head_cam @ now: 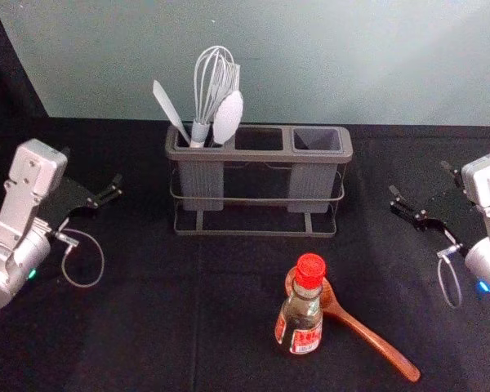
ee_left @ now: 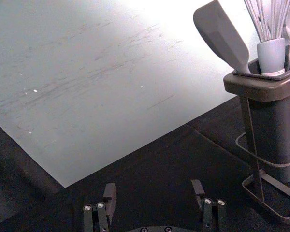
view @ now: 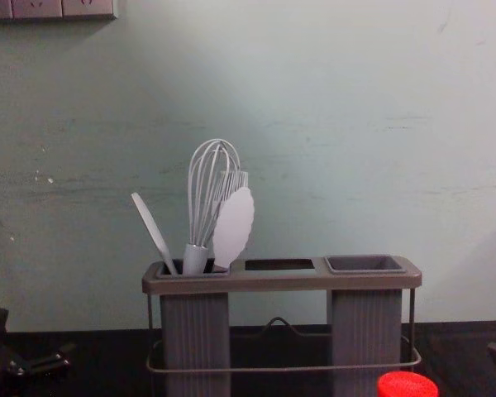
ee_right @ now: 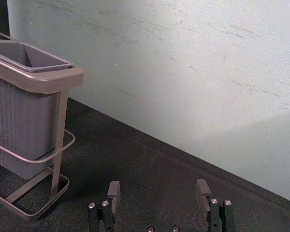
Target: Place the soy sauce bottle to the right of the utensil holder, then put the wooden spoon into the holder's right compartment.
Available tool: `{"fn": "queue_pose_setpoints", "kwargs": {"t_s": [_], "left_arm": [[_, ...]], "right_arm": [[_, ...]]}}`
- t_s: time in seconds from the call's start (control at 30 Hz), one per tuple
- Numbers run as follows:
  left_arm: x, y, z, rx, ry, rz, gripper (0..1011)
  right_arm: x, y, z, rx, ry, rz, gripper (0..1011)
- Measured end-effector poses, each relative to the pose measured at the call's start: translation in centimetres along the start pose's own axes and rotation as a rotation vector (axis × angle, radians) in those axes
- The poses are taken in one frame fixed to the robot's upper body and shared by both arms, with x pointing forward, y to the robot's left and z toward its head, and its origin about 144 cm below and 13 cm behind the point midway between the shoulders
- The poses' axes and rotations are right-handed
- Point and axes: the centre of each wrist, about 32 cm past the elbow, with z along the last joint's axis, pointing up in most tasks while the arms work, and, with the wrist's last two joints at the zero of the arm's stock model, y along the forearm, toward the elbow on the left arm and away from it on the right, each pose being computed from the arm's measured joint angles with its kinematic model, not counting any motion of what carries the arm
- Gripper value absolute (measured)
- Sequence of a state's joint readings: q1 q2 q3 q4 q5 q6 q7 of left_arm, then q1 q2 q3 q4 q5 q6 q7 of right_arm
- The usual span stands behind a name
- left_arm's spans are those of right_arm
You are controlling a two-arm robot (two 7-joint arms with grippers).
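Bottle (head_cam: 300,320) crowds wooden spoon (head_cam: 370,336).

We're likely in a robotics lab: robot arms (head_cam: 34,170) flank black cloth (head_cam: 131,327) before a scuffed wall (view: 331,165) with sockets (view: 37,8).

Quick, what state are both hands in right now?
Left hand: open, holding nothing, off to the left of the utensil holder.
Right hand: open, holding nothing, off to the holder's right.
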State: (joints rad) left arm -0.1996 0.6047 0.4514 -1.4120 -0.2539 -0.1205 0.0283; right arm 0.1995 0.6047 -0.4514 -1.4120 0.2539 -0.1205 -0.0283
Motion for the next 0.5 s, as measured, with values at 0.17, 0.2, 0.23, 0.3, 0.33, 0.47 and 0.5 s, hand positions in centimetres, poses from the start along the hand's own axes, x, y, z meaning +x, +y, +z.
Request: {"fn": "queue_pose_setpoints", "kwargs": {"t_s": [0.17,0.2,0.23,0.3,0.33,0.47,0.5], "left_arm": [[0.00,0.00,0.00,0.000,0.000,0.000,1011],[0.00,0.00,0.00,0.000,0.000,0.000,1011],[0.00,0.00,0.00,0.000,0.000,0.000,1011],[0.00,0.00,0.00,0.000,0.000,0.000,1011],[0.00,0.00,0.00,0.000,0.000,0.000,1011],[0.00,0.00,0.00,0.000,0.000,0.000,1011],[0.00,0.00,0.00,0.000,0.000,0.000,1011]], "right_arm": [[0.00,0.00,0.00,0.000,0.000,0.000,1004],[0.00,0.00,0.00,0.000,0.000,0.000,1004],[0.00,0.00,0.00,0.000,0.000,0.000,1004],[0.00,0.00,0.00,0.000,0.000,0.000,1004],[0.00,0.00,0.00,0.000,0.000,0.000,1004],[0.00,0.00,0.00,0.000,0.000,0.000,1004],[0.00,0.00,0.00,0.000,0.000,0.000,1004]]}}
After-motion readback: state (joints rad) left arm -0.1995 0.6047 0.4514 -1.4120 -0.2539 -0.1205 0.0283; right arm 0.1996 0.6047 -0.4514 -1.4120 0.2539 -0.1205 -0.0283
